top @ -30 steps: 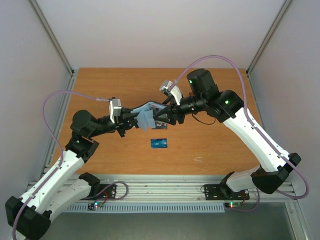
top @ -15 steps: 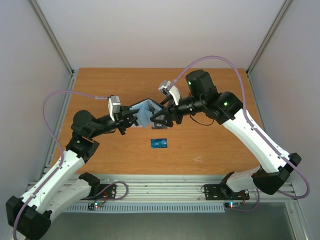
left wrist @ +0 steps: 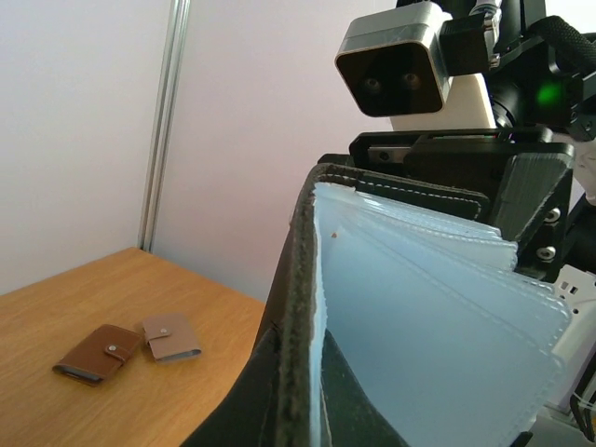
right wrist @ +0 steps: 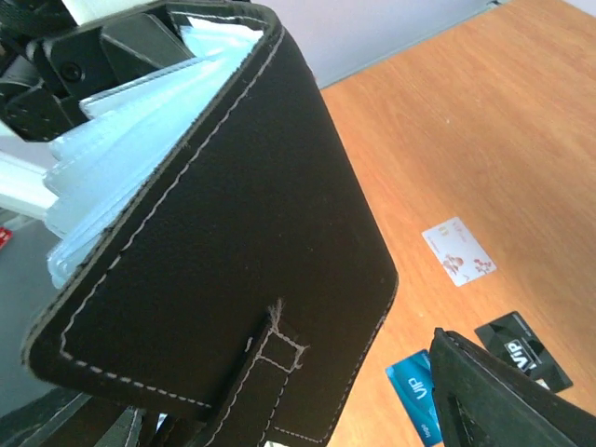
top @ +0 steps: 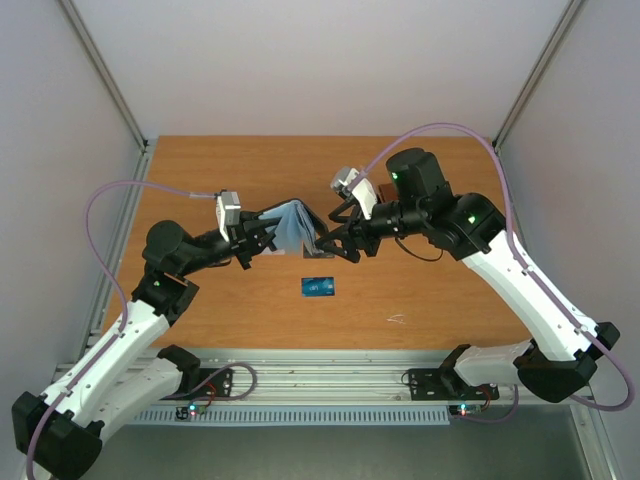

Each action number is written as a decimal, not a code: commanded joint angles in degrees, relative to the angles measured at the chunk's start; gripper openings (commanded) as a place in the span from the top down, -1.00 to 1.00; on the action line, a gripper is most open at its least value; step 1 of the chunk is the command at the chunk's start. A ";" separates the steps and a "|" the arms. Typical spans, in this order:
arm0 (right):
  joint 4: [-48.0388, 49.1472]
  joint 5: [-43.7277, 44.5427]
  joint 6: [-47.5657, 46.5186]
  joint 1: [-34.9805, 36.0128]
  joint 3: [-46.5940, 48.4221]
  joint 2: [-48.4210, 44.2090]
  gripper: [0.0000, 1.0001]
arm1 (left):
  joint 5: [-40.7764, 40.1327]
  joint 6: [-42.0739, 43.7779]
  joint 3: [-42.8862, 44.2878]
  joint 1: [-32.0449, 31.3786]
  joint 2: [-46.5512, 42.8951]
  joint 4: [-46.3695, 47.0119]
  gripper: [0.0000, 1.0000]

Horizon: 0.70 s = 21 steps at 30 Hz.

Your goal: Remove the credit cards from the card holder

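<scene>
We have the blue card (top: 318,287), black card (right wrist: 521,349) and white card (right wrist: 458,250) out on the table (top: 430,200), our left gripper (top: 262,240) clenched on the raised card holder (top: 290,225), our right gripper (top: 332,246) released and empty; any others we cannot see.

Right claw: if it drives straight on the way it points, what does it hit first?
The card holder. Its black outer cover fills the wrist view directly ahead of the right claw. Depth is hard to judge, but nothing shows between them.
</scene>
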 commanded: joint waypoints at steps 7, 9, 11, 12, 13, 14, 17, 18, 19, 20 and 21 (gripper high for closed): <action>-1.03 4.02 0.22 0.35 2.71 1.86 -0.50 | 0.57 0.64 0.12 0.40 -1.12 4.27 0.99; -1.06 2.29 0.46 0.38 3.50 3.18 -0.50 | -2.07 -0.14 0.49 0.40 -1.10 2.11 0.99; -0.44 1.39 0.68 0.45 3.32 3.64 -0.51 | -4.02 -1.78 1.34 0.35 -1.58 -2.79 1.00; -0.06 1.04 0.83 0.37 3.07 3.78 -0.51 | -4.62 -2.04 1.89 0.39 -1.85 -5.43 0.99; 0.31 0.52 1.00 0.44 2.73 3.75 -0.52 | -5.83 -1.87 2.51 0.40 -2.15 -8.54 0.99; 0.58 -0.16 1.09 0.42 2.39 3.74 -0.52 | -7.70 -1.91 3.30 0.40 -2.42 -12.05 0.99; 2.18 -2.53 2.21 0.52 1.20 3.81 -0.52 | -11.24 -2.41 5.02 0.38 -2.93 -18.49 0.99; 2.84 -2.72 2.66 0.84 0.74 3.88 -0.50 | -11.33 -2.42 4.89 0.39 -3.01 -18.11 1.00; 3.39 -2.56 2.81 1.16 0.37 4.02 -0.47 | -11.01 -2.49 4.57 0.40 -3.10 -16.74 1.00; 3.85 -2.25 2.86 1.57 0.09 4.01 -0.44 | -10.63 -3.13 4.27 0.38 -2.90 -15.13 0.99; 4.63 -2.08 2.96 1.73 -0.44 3.97 -0.42 | -10.15 -3.74 4.01 0.39 -2.61 -13.38 0.99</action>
